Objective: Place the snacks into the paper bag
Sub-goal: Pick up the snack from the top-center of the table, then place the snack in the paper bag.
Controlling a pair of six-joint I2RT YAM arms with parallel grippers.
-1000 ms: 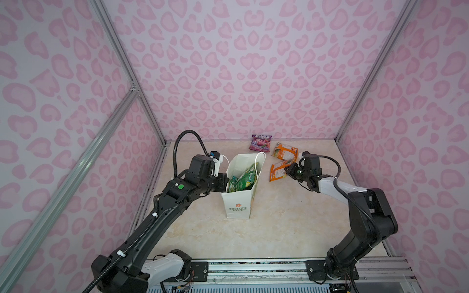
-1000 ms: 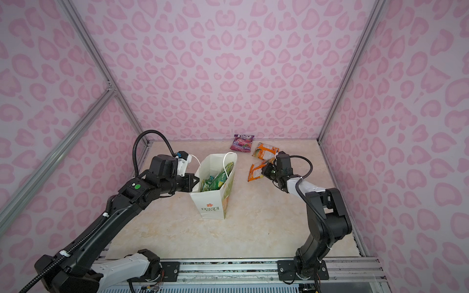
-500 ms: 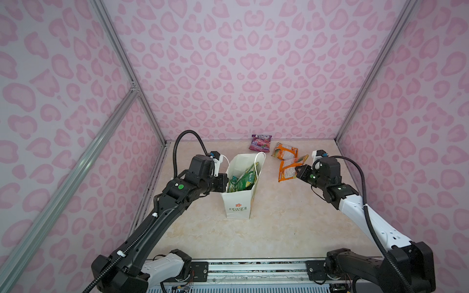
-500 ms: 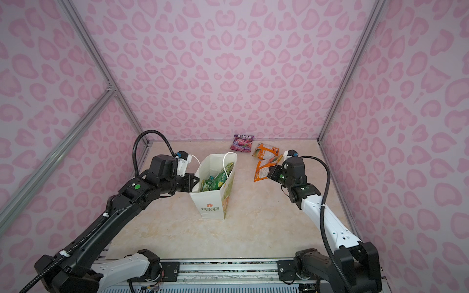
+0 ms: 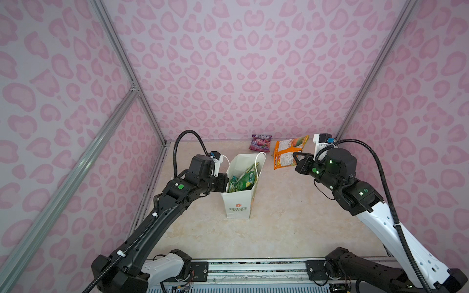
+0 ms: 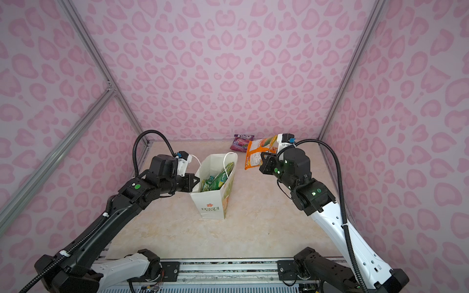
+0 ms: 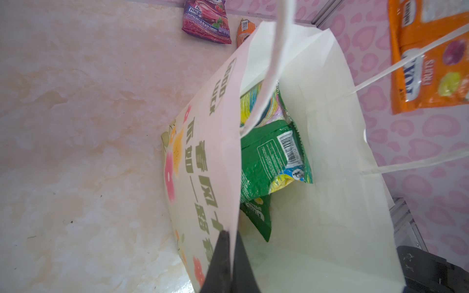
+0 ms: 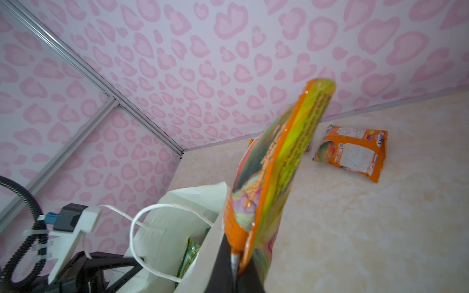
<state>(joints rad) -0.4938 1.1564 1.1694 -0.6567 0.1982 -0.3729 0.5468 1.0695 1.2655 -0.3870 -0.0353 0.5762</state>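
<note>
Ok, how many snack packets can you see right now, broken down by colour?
Orange: 2, the held orange packet in the right gripper and the loose orange packet on the table.
Purple: 1, the purple packet, on the table.
Green shades: 3 visible in the paper bag: barcode packet, dark packet, striped packet; more may be hidden.
Total: 6 visible.

Both top views sit high above the base rail (image 5: 253,266), side by side, looking down and forward over the whole table (image 5: 291,215), both arms and the back wall. The left wrist camera looks past the left gripper (image 7: 230,243), close into the mouth of the paper bag (image 7: 330,203). The right wrist camera looks along the right gripper (image 8: 236,258), close behind the orange packet (image 8: 266,177), towards the back corner. All four views share the bag.
</note>
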